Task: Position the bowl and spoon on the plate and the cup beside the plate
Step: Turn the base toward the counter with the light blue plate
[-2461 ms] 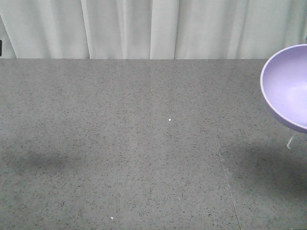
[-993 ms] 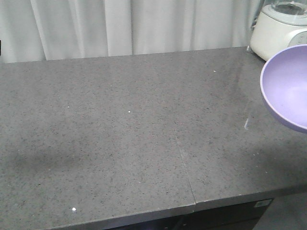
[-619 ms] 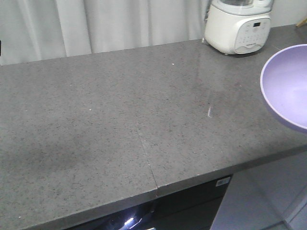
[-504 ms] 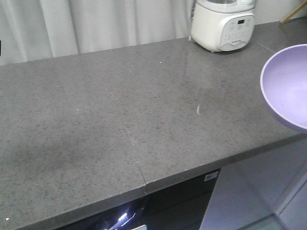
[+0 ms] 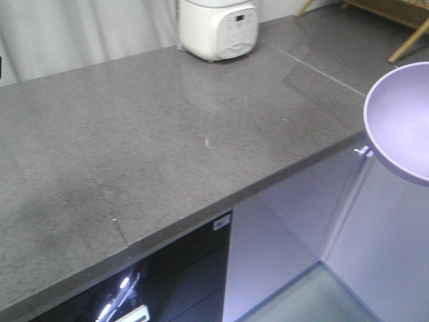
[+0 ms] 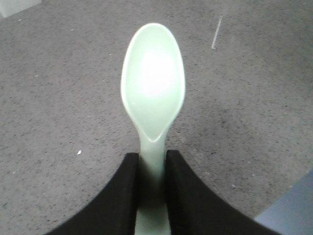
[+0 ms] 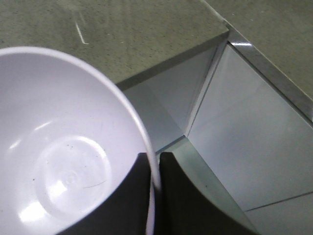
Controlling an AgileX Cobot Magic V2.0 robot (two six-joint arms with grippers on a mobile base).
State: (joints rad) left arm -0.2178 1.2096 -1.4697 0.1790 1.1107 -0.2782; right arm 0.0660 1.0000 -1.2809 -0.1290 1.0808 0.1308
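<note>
A pale mint-green spoon [image 6: 152, 83] sticks forward above the grey counter, its handle clamped in my left gripper [image 6: 152, 169], which is shut on it. A lavender bowl [image 7: 58, 142] hangs off the counter's corner; my right gripper [image 7: 154, 171] is shut on its rim, one finger inside and one outside. The front view shows the same bowl [image 5: 402, 121] at the right edge, in the air beside the counter. No gripper shows in the front view. The plate and the cup are out of view.
A grey stone counter [image 5: 134, 134] runs along a white curtain, with a white kitchen appliance [image 5: 218, 27] at its back. The counter ends in a corner [image 7: 220, 36] above pale cabinet doors [image 5: 295, 228] and floor. A wooden rack leg [image 5: 409, 40] shows at top right.
The front view has swung right along the counter: the white appliance slid from top right to top centre, and more of the cabinets came into view. The bowl kept its place in the view.
</note>
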